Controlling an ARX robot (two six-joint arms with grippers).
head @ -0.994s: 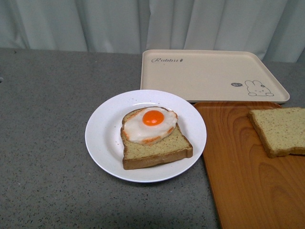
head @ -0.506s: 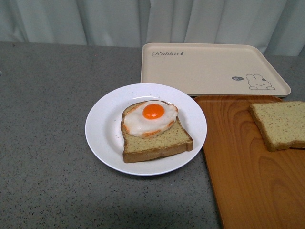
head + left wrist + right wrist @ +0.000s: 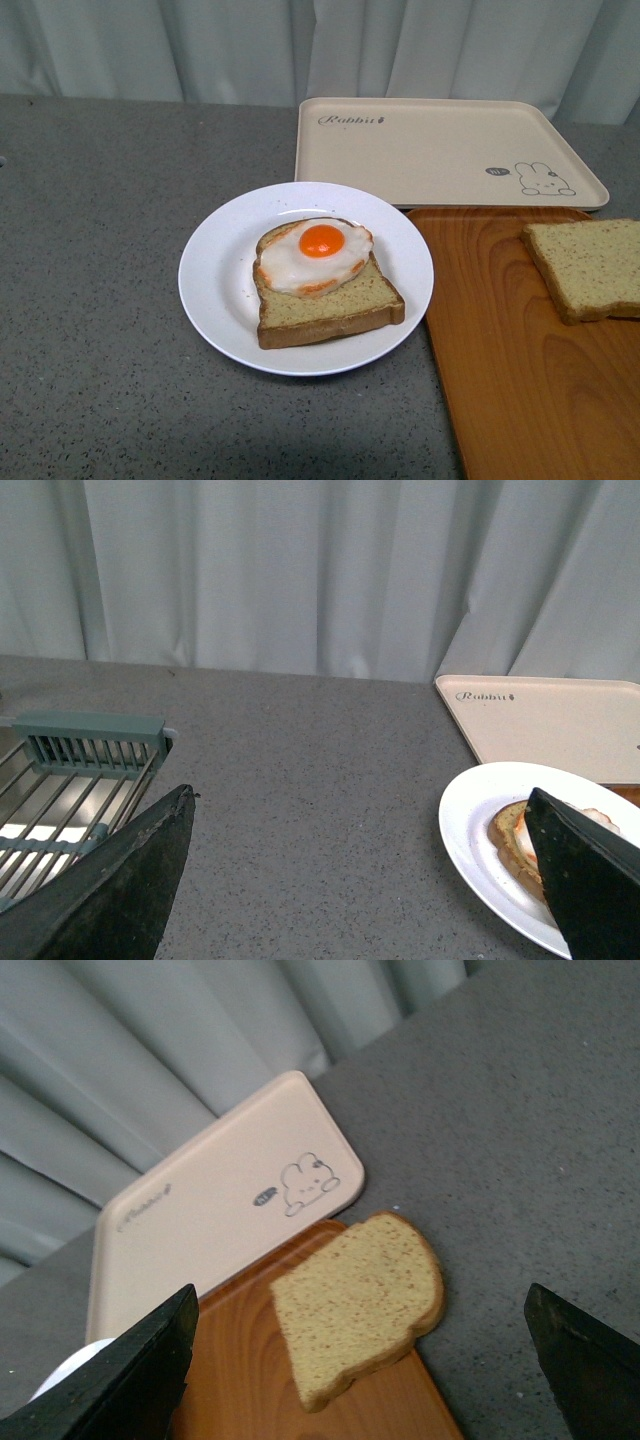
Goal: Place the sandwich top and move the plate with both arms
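Observation:
The white plate (image 3: 215, 285) sits on the grey counter and holds a bread slice with a fried egg (image 3: 320, 255). The sandwich top (image 3: 588, 266), a plain speckled slice, lies on the wooden tray (image 3: 510, 370) at the right edge. Neither arm shows in the front view. My left gripper (image 3: 360, 880) is open and empty over bare counter, the plate (image 3: 470, 830) beside one finger. My right gripper (image 3: 360, 1360) is open and empty above the sandwich top (image 3: 355, 1305), whose corner overhangs the tray's edge.
A cream rabbit-print tray (image 3: 430, 150) lies behind the plate and wooden tray. A metal wire rack (image 3: 70, 800) stands on the counter in the left wrist view. Grey curtains hang behind the counter.
The front view shifts slightly up and down between frames; the plate, egg bread, trays and sandwich top keep their places relative to one another.

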